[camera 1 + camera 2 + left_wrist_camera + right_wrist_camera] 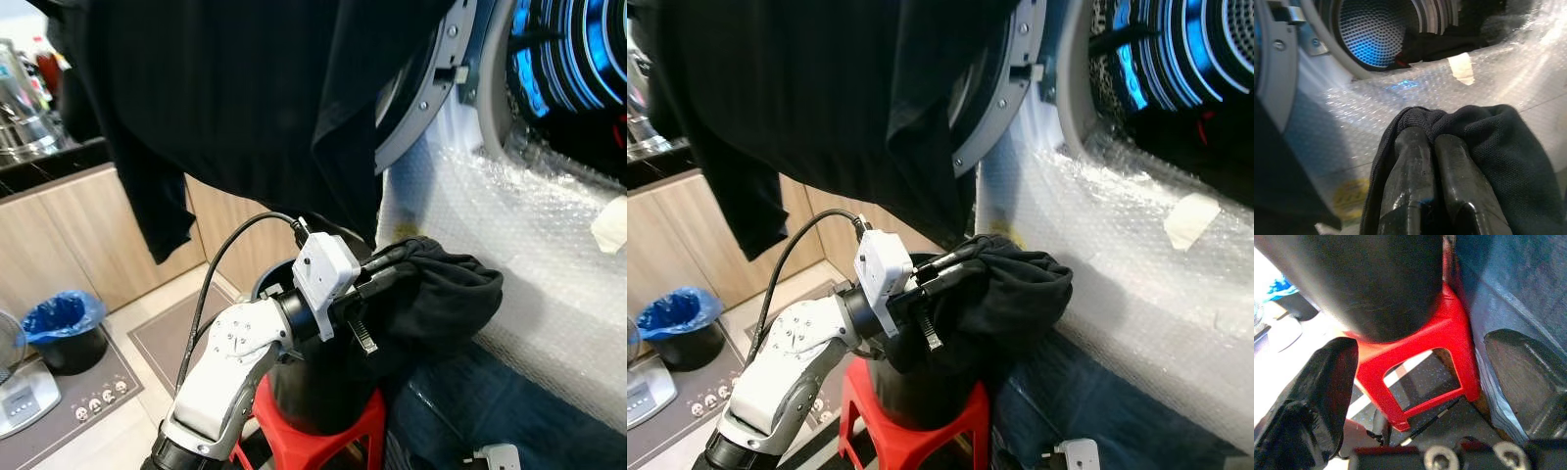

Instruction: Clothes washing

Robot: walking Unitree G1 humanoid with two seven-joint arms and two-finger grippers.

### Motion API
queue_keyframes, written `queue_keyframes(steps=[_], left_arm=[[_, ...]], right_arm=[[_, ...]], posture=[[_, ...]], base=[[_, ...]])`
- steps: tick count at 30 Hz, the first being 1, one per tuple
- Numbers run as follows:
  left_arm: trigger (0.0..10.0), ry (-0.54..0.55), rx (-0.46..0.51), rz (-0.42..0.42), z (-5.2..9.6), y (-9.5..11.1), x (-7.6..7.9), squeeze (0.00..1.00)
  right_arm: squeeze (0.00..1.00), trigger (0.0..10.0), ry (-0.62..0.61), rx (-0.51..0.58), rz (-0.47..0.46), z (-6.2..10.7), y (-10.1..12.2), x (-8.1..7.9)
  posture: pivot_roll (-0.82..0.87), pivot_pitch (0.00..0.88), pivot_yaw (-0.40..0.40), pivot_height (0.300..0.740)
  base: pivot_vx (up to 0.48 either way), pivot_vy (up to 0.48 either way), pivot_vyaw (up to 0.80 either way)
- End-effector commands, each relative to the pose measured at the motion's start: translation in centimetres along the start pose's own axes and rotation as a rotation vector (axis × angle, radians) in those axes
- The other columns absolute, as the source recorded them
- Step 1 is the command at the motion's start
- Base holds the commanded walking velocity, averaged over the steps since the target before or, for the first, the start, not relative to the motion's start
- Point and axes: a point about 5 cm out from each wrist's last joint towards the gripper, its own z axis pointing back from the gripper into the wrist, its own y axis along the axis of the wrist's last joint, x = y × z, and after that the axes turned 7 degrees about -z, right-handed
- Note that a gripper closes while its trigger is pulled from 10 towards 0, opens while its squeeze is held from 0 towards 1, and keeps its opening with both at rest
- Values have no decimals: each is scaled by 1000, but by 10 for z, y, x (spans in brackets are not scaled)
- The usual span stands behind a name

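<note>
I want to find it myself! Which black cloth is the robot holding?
Find the washing machine wrapped in bubble wrap. Just in front of it, above the red stool, the left gripper has its fingers shut on a bunched black garment. The other black garment hangs flat from the open door above.

My left claw (392, 262) is clamped on a bunched black garment (441, 294), its dark mesh cloth folded over both fingers (1415, 166). The bundle hangs above a black bucket (921, 387) that stands on a red stool (1420, 367). Just beside it, the washing machine (549, 225) front is wrapped in bubble film, its round door (1004, 88) swung open and the drum (1371, 34) glowing blue.
</note>
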Motion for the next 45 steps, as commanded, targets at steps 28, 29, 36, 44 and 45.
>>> queue_keyframes(steps=[28, 29, 36, 44, 45], left_arm=[[10000, 48, 62, -28, -12, 1, -8, 0], [10000, 50, 62, -28, -12, 1, -8, 0], [10000, 51, 63, -28, -12, 1, -8, 0], [10000, 137, 12, -28, 1, -15, -16, 0], [10000, 139, 9, -29, 1, -16, -16, 0]], right_arm=[[0, 10000, 223, 7, 114, 14, 31, -4], [0, 10000, 229, 7, 118, 15, 32, -4], [0, 10000, 232, 2, 114, 16, 33, -5], [1000, 10000, 539, -4, 111, 42, 72, -35], [1000, 10000, 550, -3, 125, 43, 74, -37]], posture=[[-110, 0, -5, 740], [-110, 0, -5, 740], [-110, 0, -5, 740], [-109, 0, -26, 740], [-110, 0, -26, 740]], base=[[0, 0, 0], [0, 0, 0], [0, 0, 0], [0, 0, 0], [0, 0, 0]])
